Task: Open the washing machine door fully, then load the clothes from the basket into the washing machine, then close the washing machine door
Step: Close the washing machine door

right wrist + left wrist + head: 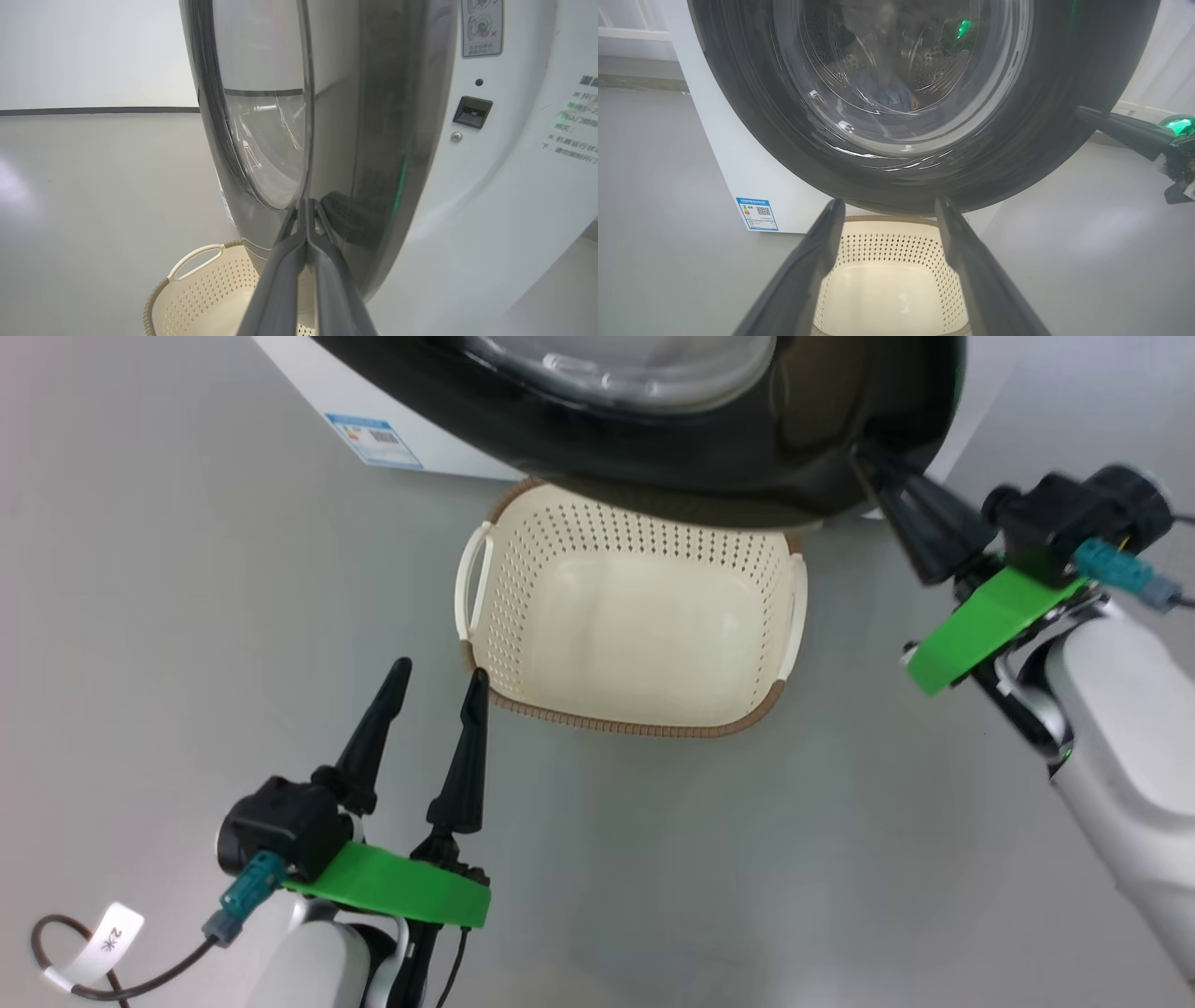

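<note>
The washing machine door (709, 439), with a glossy black rim and domed glass, stands ajar above the basket (523, 616), which holds nothing. My right gripper (864, 453) is shut, its tips pressed on the rim's right edge. In the right wrist view the door (261, 140) shows edge-on, the shut fingertips (306, 205) against its outer face. Through the glass (896, 84) the steel drum and bluish clothes (889, 93) show dimly. My left gripper (440, 669) is open with nothing between its fingers, its tips by the basket's near left corner.
The white washing machine (308, 383) carries a blue label (373, 439) low on its front. Its front panel (490, 186) and latch slot (472, 112) show beside the door. Grey floor (187, 616) surrounds the basket. A tagged cable (103, 943) hangs by my left wrist.
</note>
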Robot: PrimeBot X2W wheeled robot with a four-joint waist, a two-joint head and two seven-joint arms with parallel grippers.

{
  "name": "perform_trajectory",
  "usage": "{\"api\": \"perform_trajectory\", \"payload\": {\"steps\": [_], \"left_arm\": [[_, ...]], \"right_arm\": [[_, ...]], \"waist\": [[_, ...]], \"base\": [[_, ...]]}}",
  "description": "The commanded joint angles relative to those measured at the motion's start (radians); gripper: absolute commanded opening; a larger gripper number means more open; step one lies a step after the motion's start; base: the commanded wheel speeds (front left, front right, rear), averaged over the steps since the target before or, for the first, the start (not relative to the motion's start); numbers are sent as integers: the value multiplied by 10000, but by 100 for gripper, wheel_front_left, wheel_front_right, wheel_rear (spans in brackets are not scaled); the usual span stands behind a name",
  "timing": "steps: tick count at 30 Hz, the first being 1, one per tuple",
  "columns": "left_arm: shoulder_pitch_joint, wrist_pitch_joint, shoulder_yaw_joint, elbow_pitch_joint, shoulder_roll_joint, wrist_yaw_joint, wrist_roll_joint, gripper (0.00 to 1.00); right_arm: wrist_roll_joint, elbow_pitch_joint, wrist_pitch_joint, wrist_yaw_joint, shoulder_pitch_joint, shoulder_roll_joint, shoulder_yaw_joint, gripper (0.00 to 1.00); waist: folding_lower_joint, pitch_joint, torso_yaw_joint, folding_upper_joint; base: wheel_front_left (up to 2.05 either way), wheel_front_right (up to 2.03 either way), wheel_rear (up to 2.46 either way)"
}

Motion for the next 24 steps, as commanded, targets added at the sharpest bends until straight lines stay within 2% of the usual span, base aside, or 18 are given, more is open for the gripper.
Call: {"api": "perform_trajectory", "payload": {"steps": [1, 10, 24], "left_arm": [[-257, -65, 258, -306, 139, 70, -131, 100], [-541, -65, -37, -390, 139, 177, -364, 100], [-797, -65, -352, -462, 139, 334, -685, 100]], "right_arm": [[-45, -164, 55, 12, -231, -94, -63, 0], [-219, -12, 343, 12, -1501, -493, -124, 0], [-545, 897, 543, 12, -3511, -849, -665, 0]], "waist": [[0, 369, 69, -1], [0, 1012, 234, -1], [0, 1599, 576, -1]], "base": [[0, 0, 0], [0, 0, 0], [0, 0, 0]]}}
